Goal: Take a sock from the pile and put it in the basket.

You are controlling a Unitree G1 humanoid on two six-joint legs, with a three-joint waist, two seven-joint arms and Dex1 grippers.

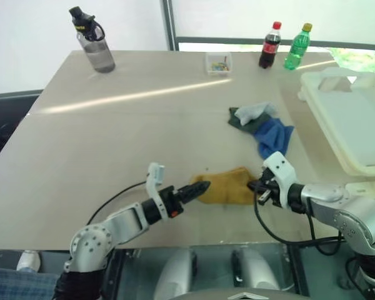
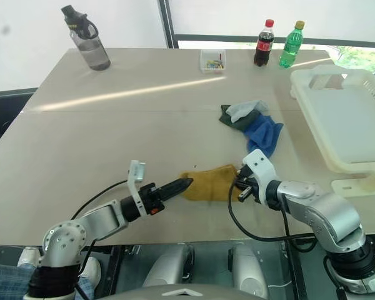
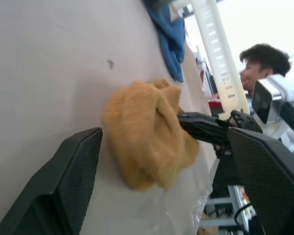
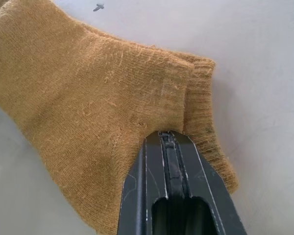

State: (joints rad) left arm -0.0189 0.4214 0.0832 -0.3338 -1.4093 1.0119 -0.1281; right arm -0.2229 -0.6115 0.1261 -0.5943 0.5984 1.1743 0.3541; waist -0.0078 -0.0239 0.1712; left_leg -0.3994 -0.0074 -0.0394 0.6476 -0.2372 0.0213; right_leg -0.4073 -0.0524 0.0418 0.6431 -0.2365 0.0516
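A mustard-yellow sock [image 1: 228,186] lies flat near the table's front edge, apart from the pile [image 1: 259,125] of blue, dark green-grey and pale grey socks further back. My right gripper [image 1: 253,185] is shut on the yellow sock's cuff end [image 4: 196,98], its fingertips pinching the fabric. At the sock's opposite end my left gripper [image 1: 200,187] is open; its black fingers [image 3: 63,186] stand wide apart with the sock [image 3: 147,132] just ahead of them. The cream-white basket [image 1: 356,125] sits at the table's right edge.
At the table's far side stand a grey water bottle [image 1: 95,40], a small clear box [image 1: 219,62], a cola bottle [image 1: 270,45] and a green bottle [image 1: 297,47]. A person [image 3: 262,63] appears in the left wrist view beyond the basket.
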